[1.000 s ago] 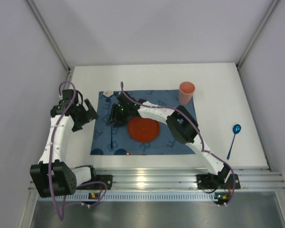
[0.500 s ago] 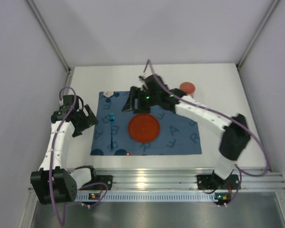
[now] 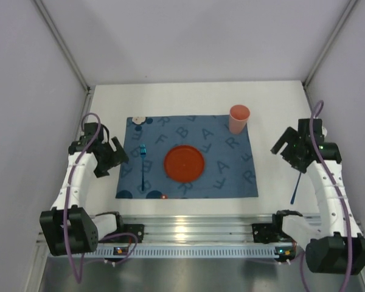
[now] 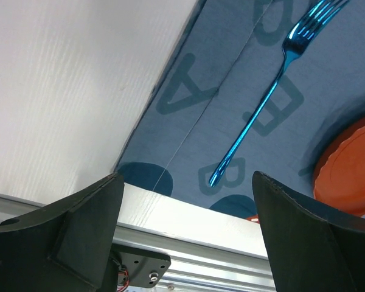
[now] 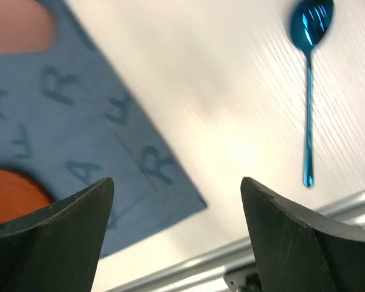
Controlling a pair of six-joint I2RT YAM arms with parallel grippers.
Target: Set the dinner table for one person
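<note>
Showing the spoon (image 5: 308, 103), which is judged to be the next piece to be fetched: it is seen flat on the bare dinner table (image 3: 170, 97), just beyond the right edge of the blue mat (image 3: 225, 176) and apart from it. Its long axis is laid almost straight from far to near, with the bowl pointed toward the far side and the handle tip toward the near rail. The right gripper (image 5: 176, 188) is held above the bowl end, so that in the wrist view the spoon is offset to the right of the gap; the jaws are spread wide and nothing is held. The left gripper (image 4: 187, 182), likewise spread and unladen, is kept beside the mat's left edge, well apart from the spoon, so the right arm is judged the nearer. Plate (image 3: 184, 163), fork (image 3: 143, 164) and cup (image 3: 238, 118) are found on the mat
</note>
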